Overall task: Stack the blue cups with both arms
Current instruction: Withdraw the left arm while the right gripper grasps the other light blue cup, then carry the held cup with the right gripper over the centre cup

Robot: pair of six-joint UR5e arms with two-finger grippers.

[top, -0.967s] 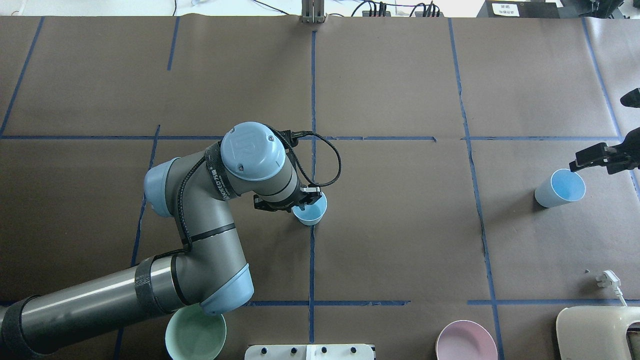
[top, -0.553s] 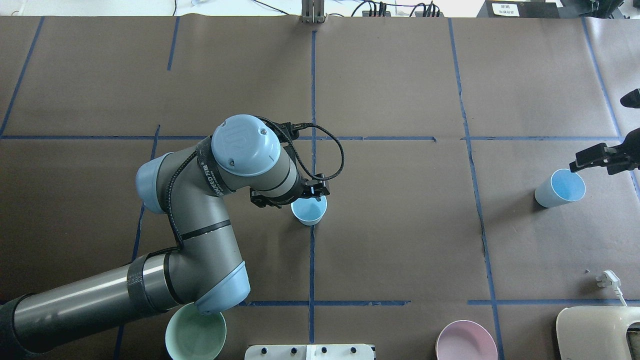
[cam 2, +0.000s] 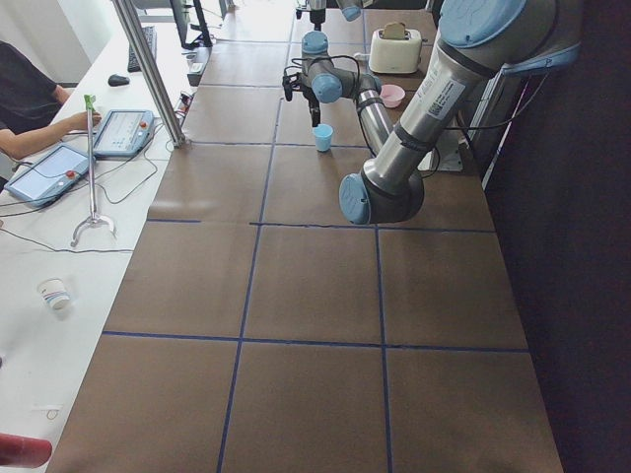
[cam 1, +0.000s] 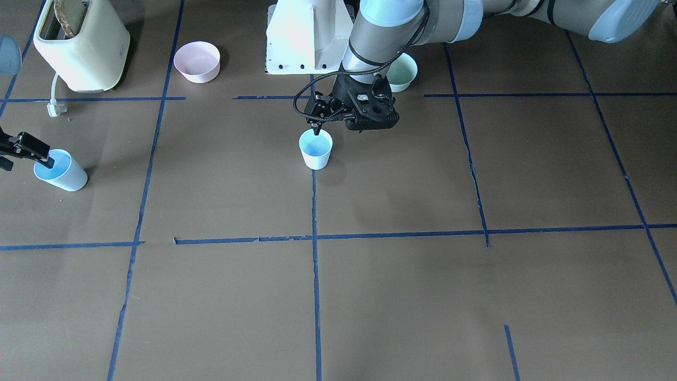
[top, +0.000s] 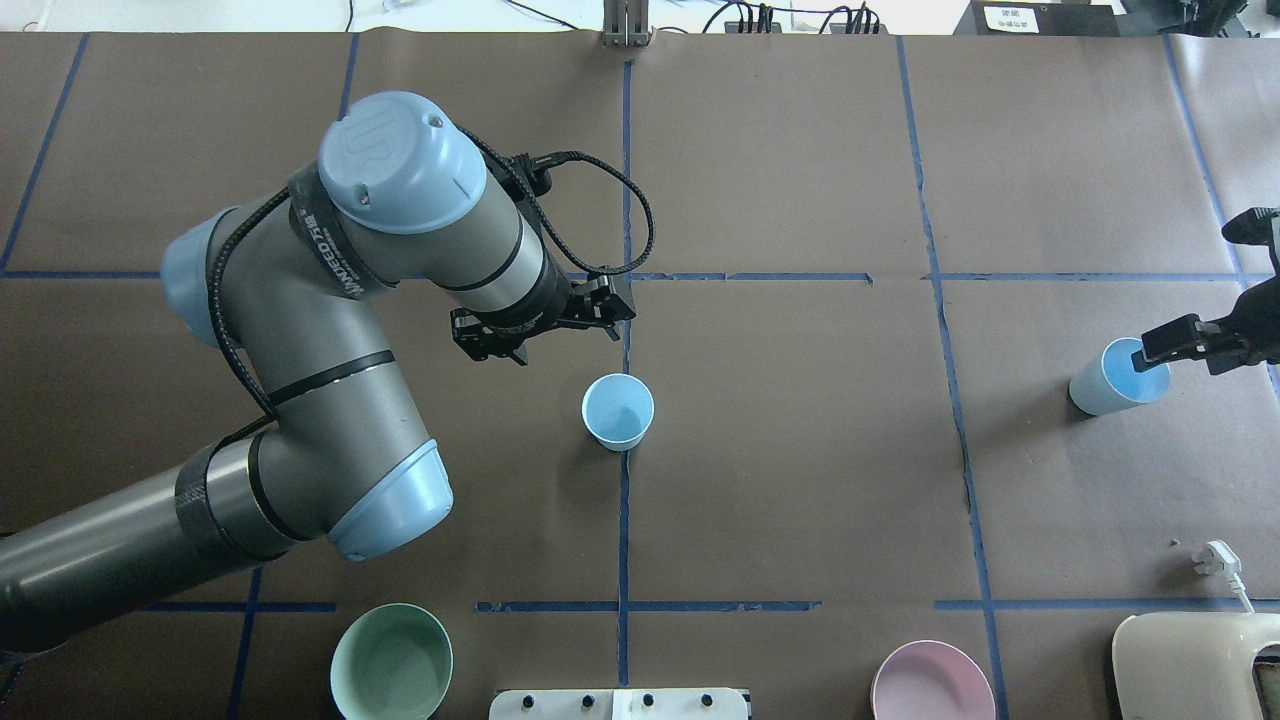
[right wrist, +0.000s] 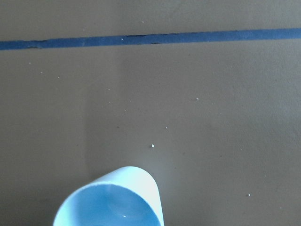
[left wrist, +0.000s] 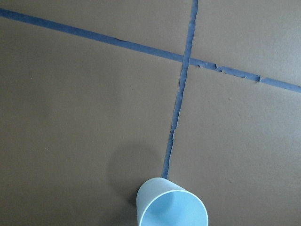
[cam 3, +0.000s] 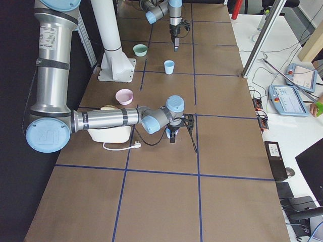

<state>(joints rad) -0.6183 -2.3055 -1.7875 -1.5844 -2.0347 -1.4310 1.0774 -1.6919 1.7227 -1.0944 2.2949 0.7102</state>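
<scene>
Nearest, straight out from the white robot pedestal (cam 1: 307, 42), one small pale blue tapered plastic cup (top: 618, 410) stands upright and free on the brown paper-covered table (top: 800, 500). The left arm's black two-finger gripper (top: 600, 308) hangs raised just beyond it, carrying nothing; jaws fully open. Farther from the pedestal, well off to its right, the second, matching blue cup (top: 1092, 392) stands alone with the right arm's gripper (top: 1150, 352) at its rim, one finger seemingly inside the mouth, clamped or not I cannot tell; judgement: base cup placed, while pick, carry and nesting of the second remain.
</scene>
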